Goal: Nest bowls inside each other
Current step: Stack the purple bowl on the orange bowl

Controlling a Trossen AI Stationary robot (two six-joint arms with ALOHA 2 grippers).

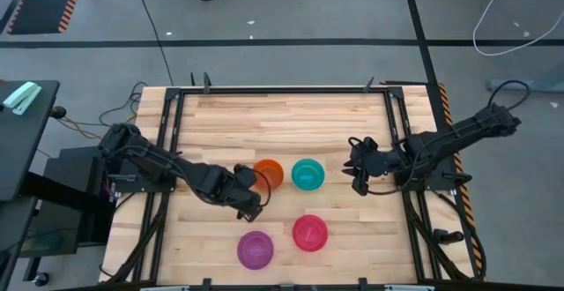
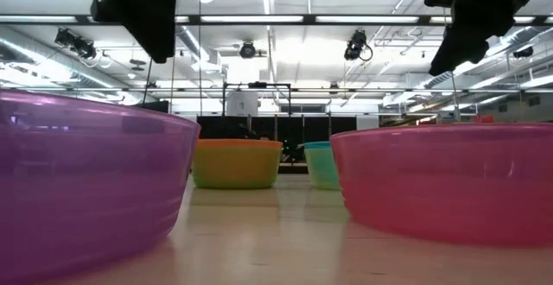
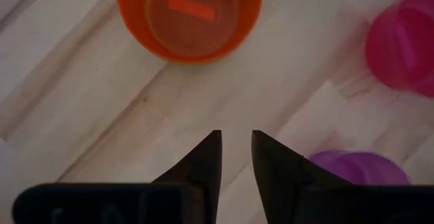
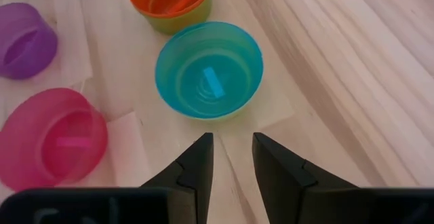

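Right now your main risk is a bad grip on a rim: these bowls look light and smooth, so if a finger comes down on the edge instead of across it, I judge the bowl will skate over the table (image 1: 282, 115) or tip. A second risk is the arms meeting, since both grippers hover near the same close pair of bowls.

Take the orange bowl (image 1: 269, 173) as your landmark. It shows a yellow-green outside in the low and right wrist views, so it may already be a stack of two; I cannot tell for sure, and you should expect extra weight if so. The teal bowl (image 1: 307, 174) stands just beside it on the right-arm side, and whether they touch I cannot tell. The pink bowl (image 1: 310, 232) and the purple bowl (image 1: 255, 249) sit nearer the table's front edge, apart from it and from each other. All four stand mouth up.

Your left gripper (image 1: 251, 208) hangs above the table just short of the orange bowl, on the purple bowl's side, fingers a narrow gap apart and holding nothing. Your right gripper (image 1: 360, 176) hovers beyond the teal bowl from the orange one, pointing at the teal bowl, also slightly parted and empty. Neither touches a bowl.
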